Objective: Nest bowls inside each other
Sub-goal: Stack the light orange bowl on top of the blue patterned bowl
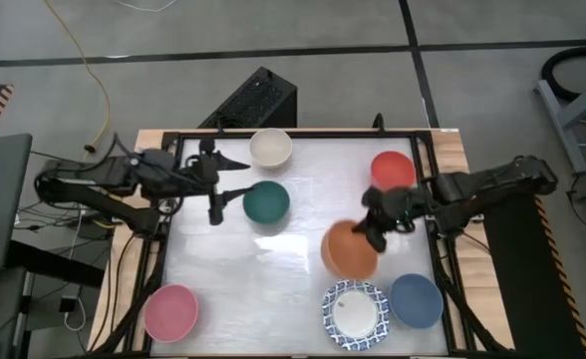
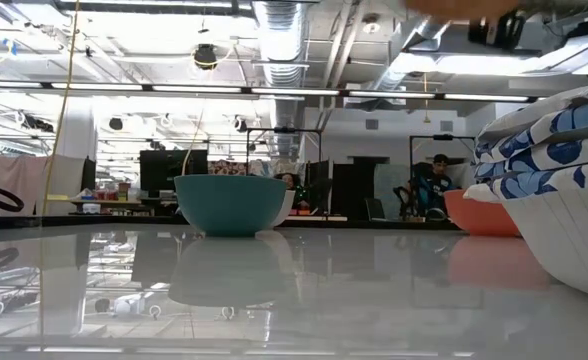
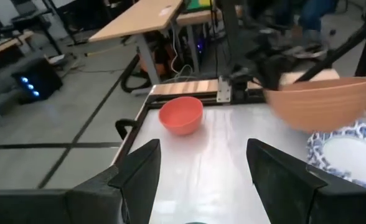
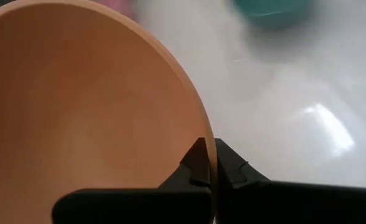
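Observation:
My right gripper (image 1: 375,229) is shut on the orange bowl (image 1: 349,250), which hangs above the table's right half, just far of the stack of blue-and-white patterned bowls (image 1: 354,313). My left gripper (image 1: 225,187) stands open in the air with nothing between its fingers, just left of the dark green bowl (image 1: 266,201). The cream-white bowl (image 1: 270,148) and the red bowl (image 1: 393,170) stand at the far side. The pink bowl (image 1: 170,312) stands near left and the blue bowl (image 1: 416,300) near right. All of these rest on their bases. My right gripper pinches the orange bowl's rim (image 4: 205,144) on the side toward the table's right edge, one finger inside the bowl and one outside. The fingers come from the right, slanting down. The bowl is lifted clear of the table (image 3: 320,99), its mouth up and a little tilted.
The table top (image 1: 293,269) shows bare white between the green bowl and the near edge. A black frame (image 1: 169,199) runs around the table. A black box (image 1: 253,100) lies beyond the far edge. People sit in the room behind (image 2: 434,180).

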`<state>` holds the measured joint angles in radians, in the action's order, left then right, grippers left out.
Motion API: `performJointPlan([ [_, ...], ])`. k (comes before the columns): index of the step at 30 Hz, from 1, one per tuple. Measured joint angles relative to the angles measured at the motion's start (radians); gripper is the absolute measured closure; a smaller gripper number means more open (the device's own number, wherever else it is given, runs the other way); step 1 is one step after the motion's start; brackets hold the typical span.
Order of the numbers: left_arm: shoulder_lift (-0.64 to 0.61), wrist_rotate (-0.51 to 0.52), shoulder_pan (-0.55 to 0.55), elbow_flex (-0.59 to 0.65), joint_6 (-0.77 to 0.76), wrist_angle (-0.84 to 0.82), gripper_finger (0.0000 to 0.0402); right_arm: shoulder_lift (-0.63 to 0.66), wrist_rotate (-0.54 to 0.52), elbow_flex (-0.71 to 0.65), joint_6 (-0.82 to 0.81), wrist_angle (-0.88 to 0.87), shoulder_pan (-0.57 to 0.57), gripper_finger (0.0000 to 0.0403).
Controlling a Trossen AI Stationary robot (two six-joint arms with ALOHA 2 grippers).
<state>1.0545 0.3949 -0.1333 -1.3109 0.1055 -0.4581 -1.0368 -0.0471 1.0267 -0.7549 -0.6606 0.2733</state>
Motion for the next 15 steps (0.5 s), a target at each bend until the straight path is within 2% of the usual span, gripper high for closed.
performJointPlan([
  [5,-0.040,0.002,0.000,0.000,-0.034,-0.025,0.0173,-0.061,0.000,0.001,-0.054,0.092,0.139,0.0395],
  [15,-0.057,0.002,0.000,0.000,-0.039,-0.052,0.0173,-0.209,0.024,0.001,-0.223,0.088,0.279,0.0394],
])
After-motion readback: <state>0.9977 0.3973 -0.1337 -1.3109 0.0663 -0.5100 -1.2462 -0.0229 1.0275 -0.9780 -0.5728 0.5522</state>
